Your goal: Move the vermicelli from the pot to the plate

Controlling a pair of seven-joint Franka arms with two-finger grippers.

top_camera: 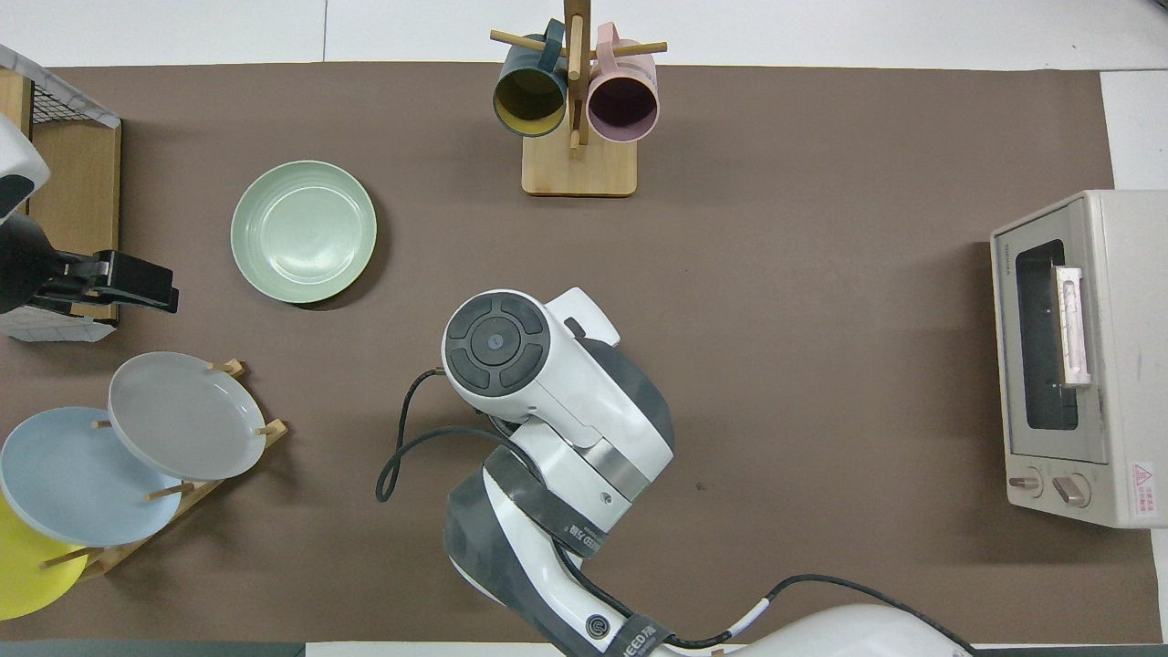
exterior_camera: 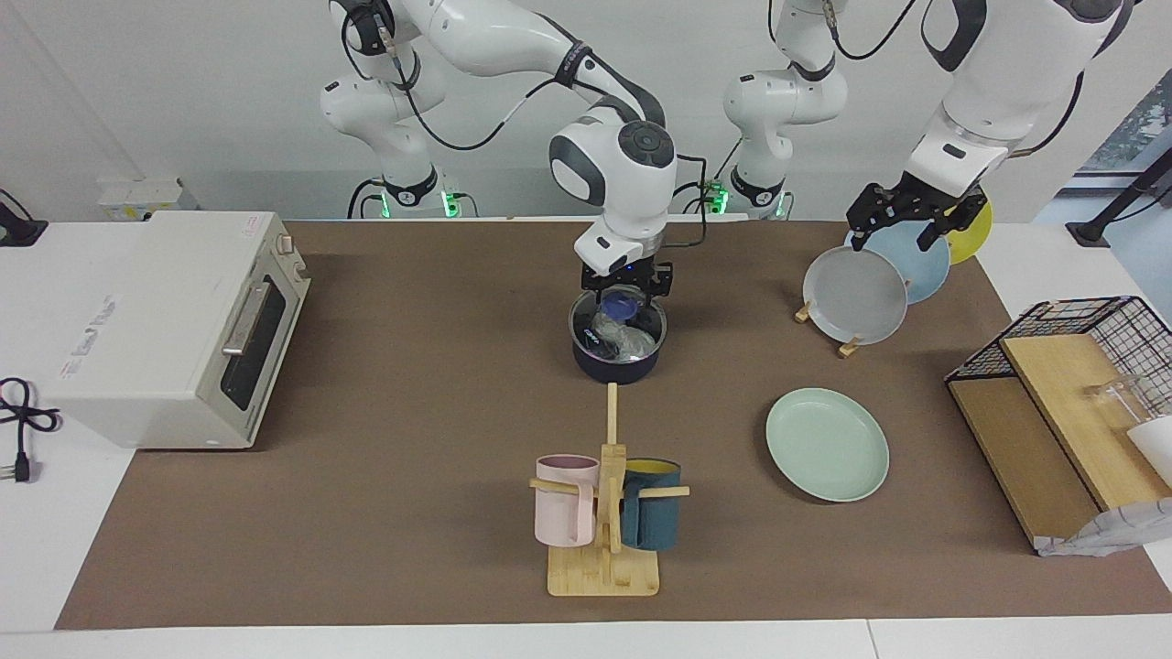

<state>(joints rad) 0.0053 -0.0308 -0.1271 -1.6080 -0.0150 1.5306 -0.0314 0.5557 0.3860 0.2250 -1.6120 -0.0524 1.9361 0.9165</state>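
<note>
The dark navy pot (exterior_camera: 616,359) stands mid-table covered by a clear glass lid. The lid's blue knob (exterior_camera: 623,301) sticks up at its middle. My right gripper (exterior_camera: 625,286) is down over the lid, open, with one jaw on each side of the knob. In the overhead view the right arm hides the pot and this gripper. The mint-green plate (exterior_camera: 827,444) (top_camera: 303,231) lies empty toward the left arm's end, farther from the robots than the pot. My left gripper (exterior_camera: 897,227) (top_camera: 128,283) waits open over the plate rack.
A toaster oven (exterior_camera: 174,329) sits at the right arm's end. A wooden mug rack (exterior_camera: 604,513) with a pink and a teal mug stands farther out than the pot. A plate rack (exterior_camera: 856,293) holds grey, light blue and yellow plates. A wire basket (exterior_camera: 1062,366) holds wooden boards.
</note>
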